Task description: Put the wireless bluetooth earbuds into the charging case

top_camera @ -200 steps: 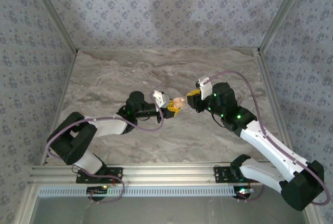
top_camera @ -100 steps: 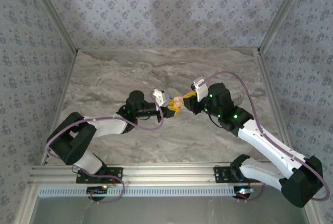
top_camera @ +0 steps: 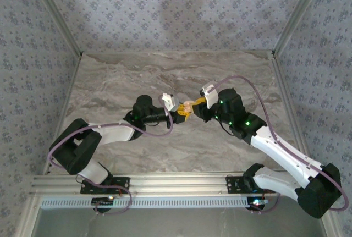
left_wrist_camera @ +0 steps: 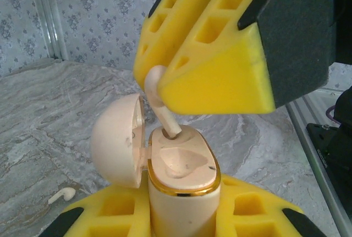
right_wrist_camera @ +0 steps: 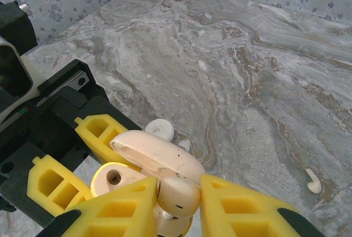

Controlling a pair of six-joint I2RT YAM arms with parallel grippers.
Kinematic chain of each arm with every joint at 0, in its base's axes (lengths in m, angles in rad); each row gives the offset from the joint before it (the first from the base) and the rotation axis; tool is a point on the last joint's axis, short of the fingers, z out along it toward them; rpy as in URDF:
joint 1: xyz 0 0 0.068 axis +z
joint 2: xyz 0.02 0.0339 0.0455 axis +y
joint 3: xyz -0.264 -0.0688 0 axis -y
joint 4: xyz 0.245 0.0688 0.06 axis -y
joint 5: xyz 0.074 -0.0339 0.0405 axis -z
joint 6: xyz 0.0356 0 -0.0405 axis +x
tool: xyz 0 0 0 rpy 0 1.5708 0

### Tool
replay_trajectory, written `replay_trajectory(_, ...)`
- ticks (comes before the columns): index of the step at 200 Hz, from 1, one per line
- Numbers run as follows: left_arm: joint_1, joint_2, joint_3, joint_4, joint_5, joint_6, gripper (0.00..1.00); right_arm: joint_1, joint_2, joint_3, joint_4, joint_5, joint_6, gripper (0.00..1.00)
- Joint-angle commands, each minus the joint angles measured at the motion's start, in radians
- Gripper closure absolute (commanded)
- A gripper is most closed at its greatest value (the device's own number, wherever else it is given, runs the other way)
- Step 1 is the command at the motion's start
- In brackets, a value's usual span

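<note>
- Right gripper [right_wrist_camera: 176, 201], nearly shut, pinches one earbud [left_wrist_camera: 155, 80], stem [left_wrist_camera: 166, 117] tip in the charging case [left_wrist_camera: 184, 193] socket [left_wrist_camera: 171, 133].
- Left gripper [top_camera: 181, 116] clamps the case, lid [left_wrist_camera: 115, 141] open at 9 o'clock.
- Tilted stem could jam, flicking the earbud onto the worktop [left_wrist_camera: 33, 127].

Bright yellow fingers, black body on left gripper [left_wrist_camera: 184, 218]; same yellow and black on right gripper [right_wrist_camera: 177, 196]. Pale pinkish-cream charging case [left_wrist_camera: 184, 163], thin gold rim. Cream-white held earbud [left_wrist_camera: 165, 117]. White loose earbud [right_wrist_camera: 313, 181]. Grey-beige marble table [right_wrist_camera: 247, 55], darker veins. Pale grey-blue walls [top_camera: 165, 11], small repeating flower print. White-and-black arms [top_camera: 110, 133], purple cables [top_camera: 242, 76].
</note>
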Motion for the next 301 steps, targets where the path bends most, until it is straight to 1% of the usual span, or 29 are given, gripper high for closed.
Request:
replay_trajectory(1,-0.008,-0.043,0.028,0.046,-0.009,-0.015,0.85,0.008,-0.001,-0.004,-0.019,0.026,-0.028,0.74)
replay_trajectory(60,-0.008,-0.052,0.032,0.042,-0.016,-0.01,0.85,0.026,0.001,0.003,-0.044,0.054,-0.062,0.75)
replay_trajectory(103,-0.008,-0.062,0.035,0.03,-0.021,0.0,0.85,0.043,0.017,0.016,-0.066,0.024,-0.079,0.74)
replay_trajectory(123,-0.009,-0.065,0.036,0.019,-0.021,0.009,0.85,0.044,0.022,0.023,-0.071,-0.008,-0.089,0.72)
replay_trajectory(151,-0.009,-0.068,0.038,0.007,-0.019,0.017,0.85,0.043,0.035,0.036,-0.077,-0.052,-0.093,0.69)
replay_trajectory(183,-0.008,-0.07,0.038,0.0,-0.018,0.022,0.85,0.042,0.043,0.05,-0.077,-0.07,-0.088,0.65)
replay_trajectory(230,-0.008,-0.079,0.033,-0.014,-0.017,0.031,0.85,0.031,0.037,0.067,-0.078,-0.081,-0.069,0.53)
replay_trajectory(259,-0.009,-0.084,0.029,-0.02,-0.019,0.038,0.85,0.009,0.027,0.079,-0.069,-0.128,-0.05,0.47)
replay_trajectory(301,-0.008,-0.086,0.012,-0.015,-0.024,0.042,0.86,-0.047,0.007,0.094,-0.06,-0.229,0.01,0.45)
